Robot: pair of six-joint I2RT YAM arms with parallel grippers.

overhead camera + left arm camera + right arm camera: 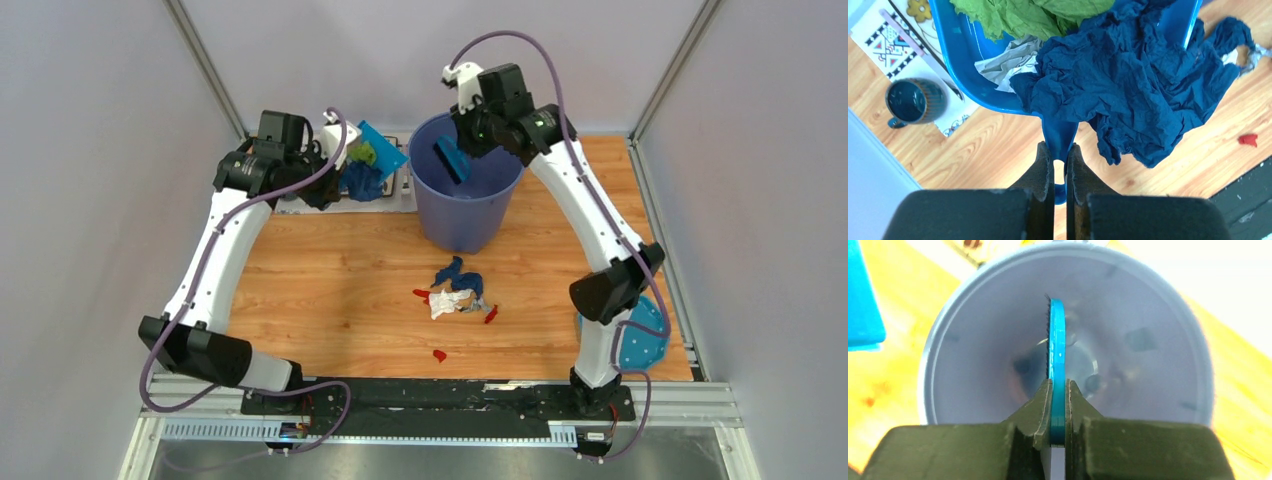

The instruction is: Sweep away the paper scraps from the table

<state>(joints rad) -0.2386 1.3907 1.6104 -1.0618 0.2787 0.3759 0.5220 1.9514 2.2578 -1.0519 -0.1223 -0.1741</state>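
My left gripper (1060, 147) is shut on the handle of a blue dustpan (963, 60), held above the back left of the table (330, 290). The pan carries a large dark blue paper (1128, 85) that hangs over its rim, a green paper (1033, 15) and a grey-white one (1008, 62). My right gripper (1058, 382) is shut on a flat blue brush (1056, 350), held over the mouth of the blue-grey bin (465, 195). More paper scraps (455, 292), dark blue, white and red, lie mid-table. A single red scrap (438, 354) sits nearer the front.
A patterned white placemat (893, 45) with a dark mug (913, 100) lies at the back left, under the dustpan (378, 148). A blue polka-dot cloth (640, 342) sits at the front right by the right arm's base. Metal frame edges border the table.
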